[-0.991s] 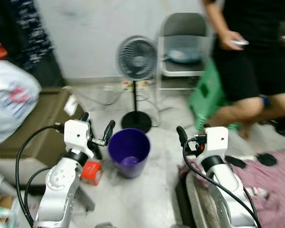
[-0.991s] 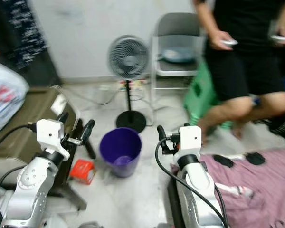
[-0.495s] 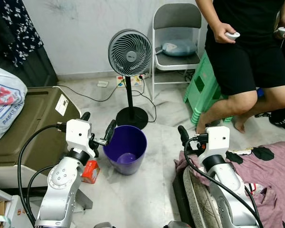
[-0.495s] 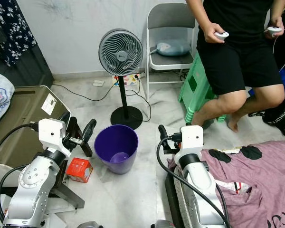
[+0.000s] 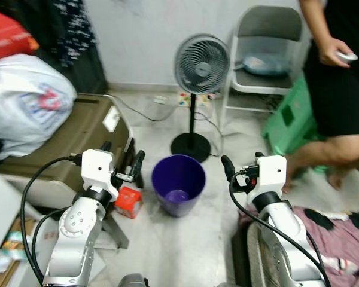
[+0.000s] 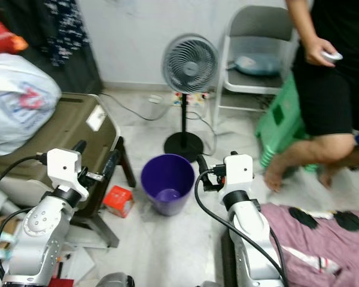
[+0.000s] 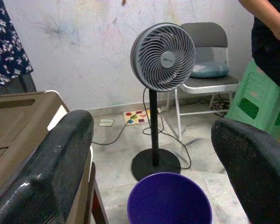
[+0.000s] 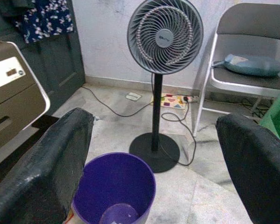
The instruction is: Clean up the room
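Two grippers hang wide open and empty, the left gripper (image 5: 121, 159) nearer the small red box (image 5: 127, 201), which lies on the floor just below it, beside the purple bin (image 5: 179, 185); the right gripper (image 5: 239, 167) flanks the bin's other side.

The person (image 5: 338, 72) is cut off at the top and right edges; the object in the hand (image 6: 320, 52) is too blurred to identify. The white bag (image 5: 27, 104) runs off the left edge, its print smeared. The red box (image 5: 128, 202) carries lettering too small to read. The bin (image 7: 169, 198) is cut by the bottom edge in the left wrist view. The chair (image 6: 257, 57) keeps its top inside the frame edge.
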You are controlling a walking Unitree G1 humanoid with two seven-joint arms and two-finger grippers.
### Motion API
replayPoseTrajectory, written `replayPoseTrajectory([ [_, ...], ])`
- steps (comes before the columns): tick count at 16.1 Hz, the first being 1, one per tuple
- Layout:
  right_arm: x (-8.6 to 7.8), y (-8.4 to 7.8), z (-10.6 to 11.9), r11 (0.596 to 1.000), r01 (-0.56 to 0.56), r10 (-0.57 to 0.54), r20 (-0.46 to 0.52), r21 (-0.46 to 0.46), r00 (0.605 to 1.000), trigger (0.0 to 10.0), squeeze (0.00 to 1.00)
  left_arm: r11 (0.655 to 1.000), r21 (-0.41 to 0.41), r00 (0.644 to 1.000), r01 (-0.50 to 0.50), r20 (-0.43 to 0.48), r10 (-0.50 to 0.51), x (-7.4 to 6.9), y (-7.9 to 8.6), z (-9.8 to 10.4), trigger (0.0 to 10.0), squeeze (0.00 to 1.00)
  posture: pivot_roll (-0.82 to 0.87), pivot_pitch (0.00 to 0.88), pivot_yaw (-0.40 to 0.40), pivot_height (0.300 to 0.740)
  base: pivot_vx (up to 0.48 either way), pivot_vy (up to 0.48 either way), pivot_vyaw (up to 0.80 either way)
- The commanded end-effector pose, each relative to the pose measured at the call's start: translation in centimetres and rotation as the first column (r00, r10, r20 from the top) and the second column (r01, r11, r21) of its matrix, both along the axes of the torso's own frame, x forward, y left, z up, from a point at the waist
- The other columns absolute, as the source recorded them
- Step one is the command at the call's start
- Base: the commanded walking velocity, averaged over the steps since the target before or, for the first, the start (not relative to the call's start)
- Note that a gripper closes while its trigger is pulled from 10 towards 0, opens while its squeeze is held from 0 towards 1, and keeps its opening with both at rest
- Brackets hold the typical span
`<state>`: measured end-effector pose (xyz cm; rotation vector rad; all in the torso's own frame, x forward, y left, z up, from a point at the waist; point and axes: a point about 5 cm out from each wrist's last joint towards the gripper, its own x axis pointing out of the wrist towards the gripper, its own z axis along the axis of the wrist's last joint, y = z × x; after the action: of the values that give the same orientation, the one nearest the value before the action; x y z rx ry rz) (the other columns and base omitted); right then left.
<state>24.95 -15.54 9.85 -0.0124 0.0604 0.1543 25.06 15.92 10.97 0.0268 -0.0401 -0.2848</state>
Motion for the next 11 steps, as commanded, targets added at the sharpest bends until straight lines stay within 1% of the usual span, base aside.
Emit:
replayPoseTrajectory([
  [1, -0.03, -0.07, 0.11, 1.0, -0.004, 0.004, 0.0, 0.0, 1.0, 10.0, 0.0, 1.0, 0.004, 1.0, 0.015, 0.015, -0.015, -0.01, -0.11, 0.38, 10.0, 0.0, -0.06, 0.0, 0.021, 0.74, 0.0, 0.0, 0.0],
  [3, 0.02, -0.1, 0.08, 1.0, -0.006, 0.006, -0.001, 0.0, 1.0, 10.0, 0.0, 1.0, 0.001, 0.999, 0.028, 0.022, -0.028, -0.06, -0.25, 0.42, 10.0, 0.0, -0.06, 0.0, 0.02, 0.74, 0.0, 0.0, 0.0],
  [11, 0.2, -0.03, 0.23, 1.0, -0.013, 0.013, 0.005, -0.007, 1.0, 10.0, 0.0, 0.999, -0.003, 0.999, 0.036, 0.024, -0.036, 0.02, -0.3, 0.42, 10.0, 0.0, -0.06, 0.0, 0.02, 0.74, 0.301, 0.0, 0.0],
])
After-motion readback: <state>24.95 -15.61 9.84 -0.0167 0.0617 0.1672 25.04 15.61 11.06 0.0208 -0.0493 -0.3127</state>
